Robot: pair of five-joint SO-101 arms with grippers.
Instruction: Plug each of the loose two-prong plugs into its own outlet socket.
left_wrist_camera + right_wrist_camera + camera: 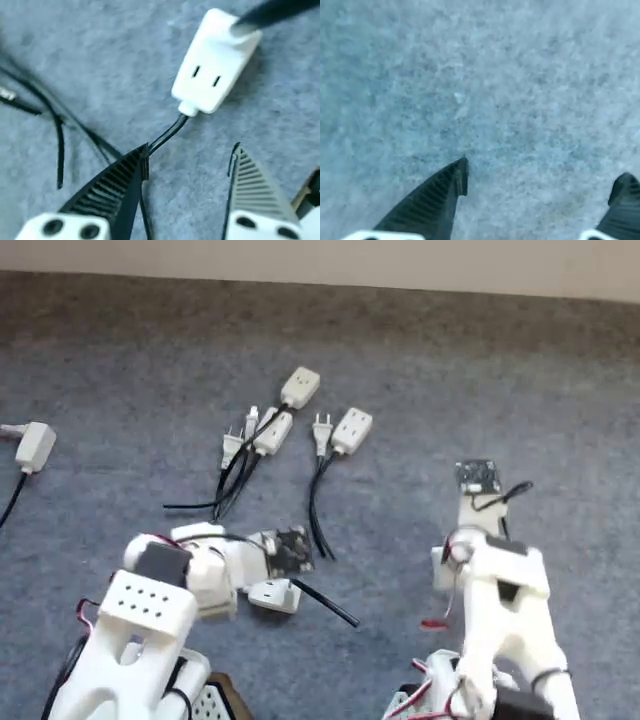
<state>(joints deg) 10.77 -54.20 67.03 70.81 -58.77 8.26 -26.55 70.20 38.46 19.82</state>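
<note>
at 7 o'clock on the grey desk point(520, 370), the left pincer point(190, 150) stands part open and holds nothing. it is just above a white socket point(212, 70) that lies slots up. the socket's black cable point(167, 135) runs past one finger. at 5 o'clock, the right pincer point(543, 170) is wide open over the desk cover. near 12 o'clock, a loose plug point(321, 427) lies just beside a second socket point(352, 430).

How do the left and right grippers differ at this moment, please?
The left gripper faces a white socket and its cord; the right gripper faces grey carpet. The right's jaws look spread wider than the left's. Both are open and hold nothing.
</note>
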